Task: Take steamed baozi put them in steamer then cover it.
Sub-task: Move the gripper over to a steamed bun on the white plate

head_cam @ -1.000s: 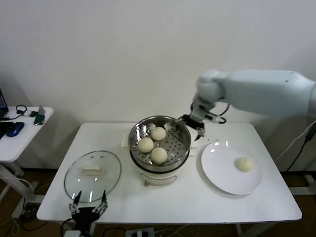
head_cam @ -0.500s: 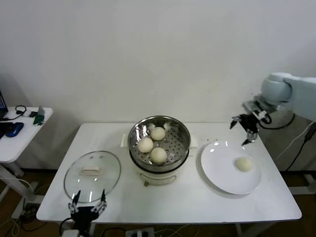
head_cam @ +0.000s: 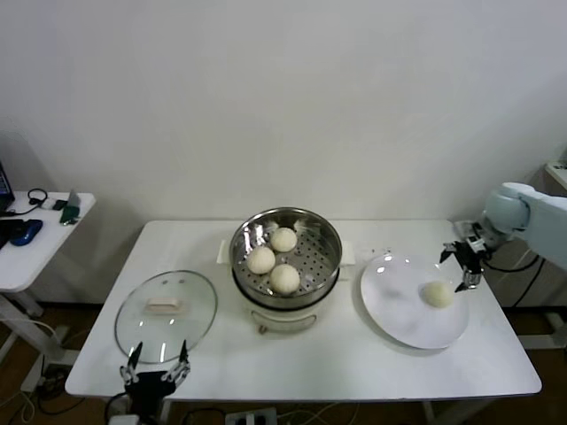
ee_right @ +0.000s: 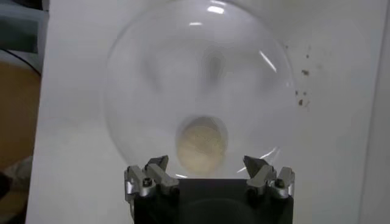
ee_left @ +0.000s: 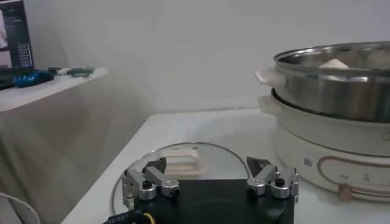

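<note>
Lowered right gripper (head_cam: 462, 266) (jaws apart) over smooth round baozi (head_cam: 436, 294) on glossy plate (head_cam: 399, 314); left gripper (head_cam: 158, 370) spread.

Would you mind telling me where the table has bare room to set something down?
The front strip of the table, between the cover and plate, is bare, as is the back left corner. It is crowded mid-table around the steamer, and at the plate, where the right gripper hovers open.
</note>
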